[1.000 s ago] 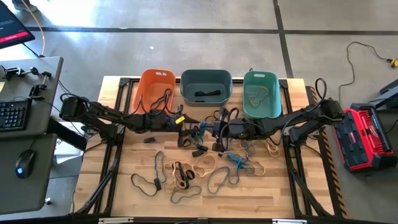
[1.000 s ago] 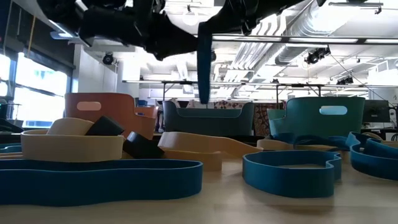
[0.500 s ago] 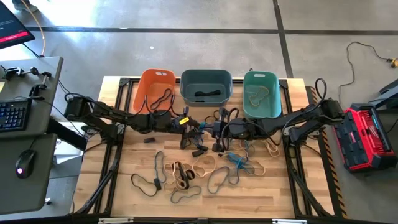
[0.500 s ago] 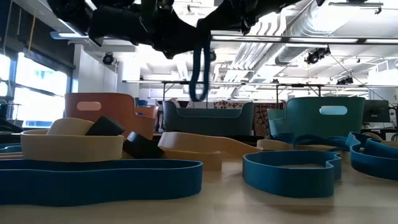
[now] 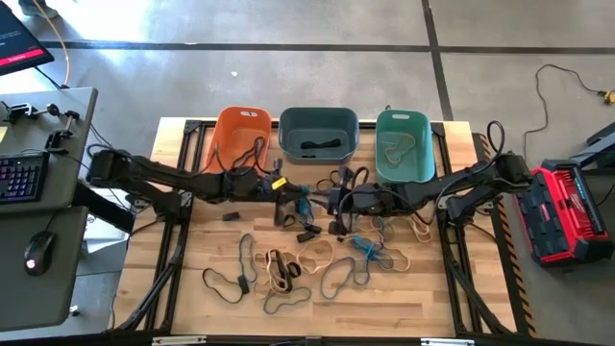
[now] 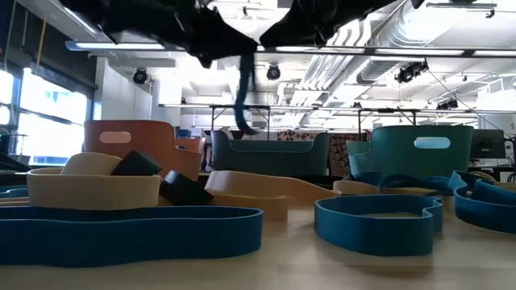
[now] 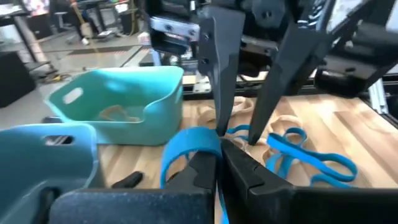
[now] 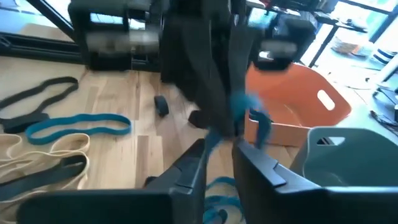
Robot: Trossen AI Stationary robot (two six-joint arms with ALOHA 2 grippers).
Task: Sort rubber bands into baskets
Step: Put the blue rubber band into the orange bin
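Keyboard (image 5: 19, 178), mouse (image 5: 36, 252), and red case (image 5: 570, 211) flank table (image 5: 423, 308).

Cut off at the low view's top edge: both arms, tools partly in frame. Smeared by motion in the right wrist view: the blue band (image 8: 249, 115) and the far tool's fingers. Too small from above: contents of the slate basket (image 5: 318, 134).

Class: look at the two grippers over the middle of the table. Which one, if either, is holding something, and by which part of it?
The left gripper is shut on a blue rubber band, pinching its top so the loop hangs down. The right gripper looks parted beside it.
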